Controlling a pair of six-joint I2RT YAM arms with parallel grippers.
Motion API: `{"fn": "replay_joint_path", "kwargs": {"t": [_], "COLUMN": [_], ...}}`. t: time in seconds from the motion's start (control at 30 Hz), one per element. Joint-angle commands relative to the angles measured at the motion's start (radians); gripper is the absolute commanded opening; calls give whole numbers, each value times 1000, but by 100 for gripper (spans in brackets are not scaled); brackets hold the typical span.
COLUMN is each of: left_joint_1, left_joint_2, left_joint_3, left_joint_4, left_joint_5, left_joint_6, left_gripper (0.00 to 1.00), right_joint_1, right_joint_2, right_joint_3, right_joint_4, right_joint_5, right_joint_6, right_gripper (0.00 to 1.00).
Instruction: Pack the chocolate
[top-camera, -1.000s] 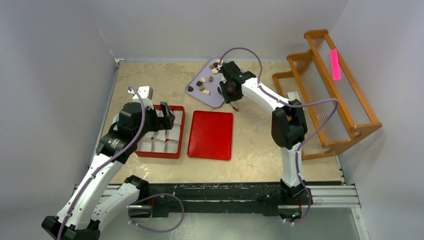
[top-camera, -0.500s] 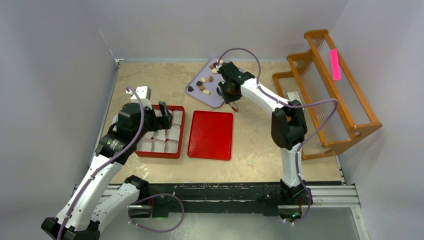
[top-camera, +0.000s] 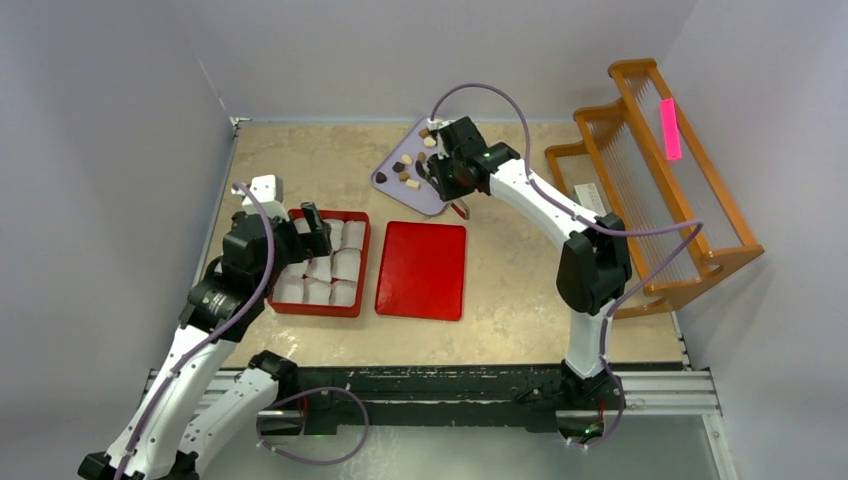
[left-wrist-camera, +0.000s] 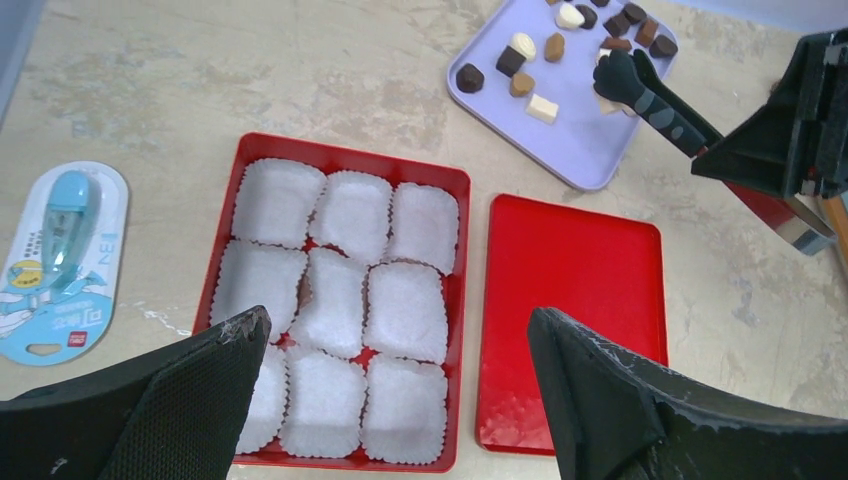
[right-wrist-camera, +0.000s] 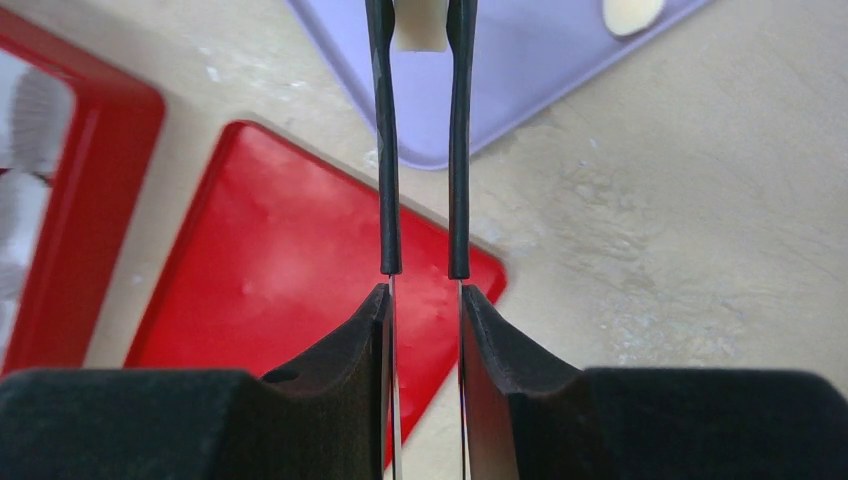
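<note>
Most of the chocolate (left-wrist-camera: 543, 108) sits on the purple tray (left-wrist-camera: 590, 150). Only our right wrist view shows us one cream piece (right-wrist-camera: 420, 28) pinched in the tongs (right-wrist-camera: 385, 180), which our right gripper (right-wrist-camera: 424, 320) clamps. Our left gripper (left-wrist-camera: 397, 325) hangs wide open over the red box (left-wrist-camera: 345, 160) of paper cups (left-wrist-camera: 355, 215).

The table's (top-camera: 300, 160) right side is being taken up by the rack (top-camera: 660, 180). The stretch beyond the box (top-camera: 363, 262) is being left bare. The box is being overhung by the left gripper (left-wrist-camera: 395, 322), the tray's (top-camera: 388, 181) right side by the right gripper (left-wrist-camera: 622, 72). The lid (top-camera: 421, 270) is lying just beside the box.
</note>
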Motion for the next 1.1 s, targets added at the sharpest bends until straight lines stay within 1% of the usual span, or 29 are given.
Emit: {"fn": "replay_joint_path", "kwargs": {"t": [0.0, 0.23, 0.5, 0.77, 1.07], "left_joint_1": [5, 10, 10, 11, 11], "left_joint_2": [-49, -131, -173, -179, -187], "left_joint_3": [13, -3, -6, -3, -3], "left_joint_4": [13, 33, 33, 30, 28], "left_joint_5": [-89, -135, -177, -195, -200], "left_joint_6": [-11, -21, -30, -33, -35], "left_gripper": [100, 100, 100, 100, 100], "right_joint_1": [46, 128, 243, 386, 456], "right_joint_2": [-90, -194, -283, -281, -221], "right_joint_3": [-29, -85, -176, -206, -194], "right_joint_4": [72, 120, 163, 122, 57], "right_joint_5": [-87, -187, -276, -244, -223], "right_joint_6": [23, 60, 100, 94, 65], "right_gripper": [23, 23, 23, 24, 24]}}
